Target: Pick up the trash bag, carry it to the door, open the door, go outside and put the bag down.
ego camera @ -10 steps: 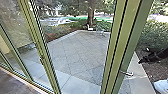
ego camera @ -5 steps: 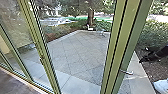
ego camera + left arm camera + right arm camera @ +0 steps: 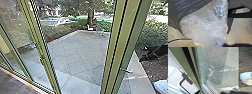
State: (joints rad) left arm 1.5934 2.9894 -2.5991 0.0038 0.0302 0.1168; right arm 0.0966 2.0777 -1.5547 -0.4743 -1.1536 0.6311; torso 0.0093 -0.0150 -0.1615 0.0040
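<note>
While a door handle (image 3: 179, 83) sits near the right wrist, crumpled clear trash bag (image 3: 204, 27) is close by the left wrist. Left claw, right claw: cannot tell whether clenched.

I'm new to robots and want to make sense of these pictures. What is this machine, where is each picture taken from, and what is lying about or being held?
It is a wheeled robot with a bending body and two arms. The head view comes from a camera high up, looking forward and down: green frames with glass, a metal handle, and the paved yard beyond.

The left wrist view, from the left arm, looks down on clear plastic against shiny dark plastic, presumably the trash bag, with pale floor behind. Whether it is held, I can't tell.

The right wrist view, from the right arm, shows a handle and paving close up. Something white lies on the dark ground beside the paving; I can't say what.
</note>
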